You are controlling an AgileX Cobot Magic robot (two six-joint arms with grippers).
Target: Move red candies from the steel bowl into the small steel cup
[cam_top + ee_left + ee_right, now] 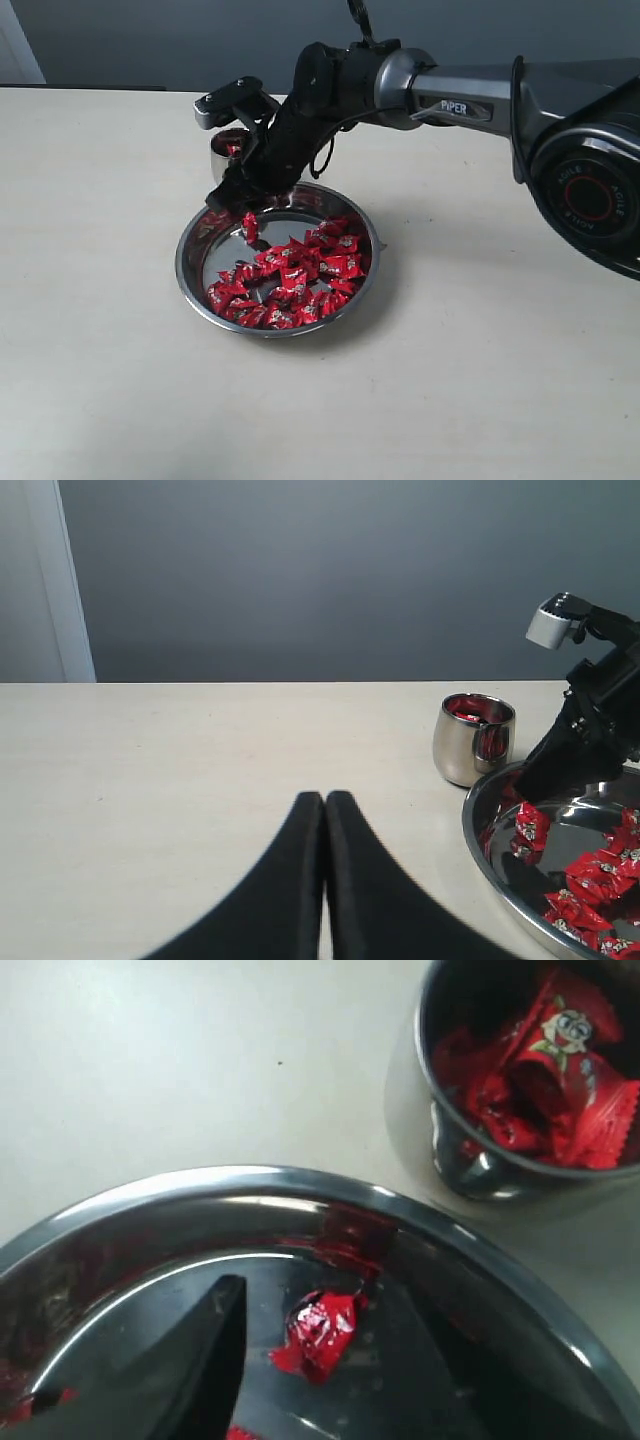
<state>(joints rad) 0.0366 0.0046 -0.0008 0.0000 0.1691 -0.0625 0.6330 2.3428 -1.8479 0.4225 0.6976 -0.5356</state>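
right wrist view puts one red candy (322,1328) between the spread jaws of my right gripper (318,1298), loose on the steel bowl (200,1188) floor near its rim. the small steel cup (470,1175) stands just past that rim. my left gripper (325,815), pinched closed, sits farther off.

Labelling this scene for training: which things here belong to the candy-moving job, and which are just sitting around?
Job: red candies, steel bowl, small steel cup, right gripper.
Idle: left gripper, table.
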